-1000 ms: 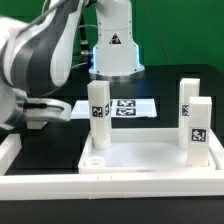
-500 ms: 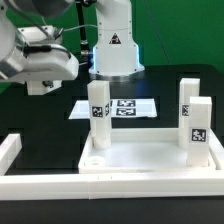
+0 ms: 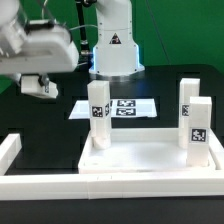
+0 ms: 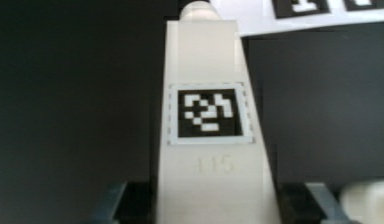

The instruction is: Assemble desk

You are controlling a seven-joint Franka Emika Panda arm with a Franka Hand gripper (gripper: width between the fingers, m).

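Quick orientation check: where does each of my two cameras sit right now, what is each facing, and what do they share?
Exterior view: off the arm, low at the table edge, facing the robot base across the tabletop and three upright legs; the arm and gripper show upper left.
Wrist view: on the wrist, close on a tagged leg, between the dark fingertips.
Shared: the marker board.

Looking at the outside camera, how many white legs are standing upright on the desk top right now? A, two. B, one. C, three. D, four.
C: three tagged legs stand on the desk top, one toward the exterior view's left and two toward its right.
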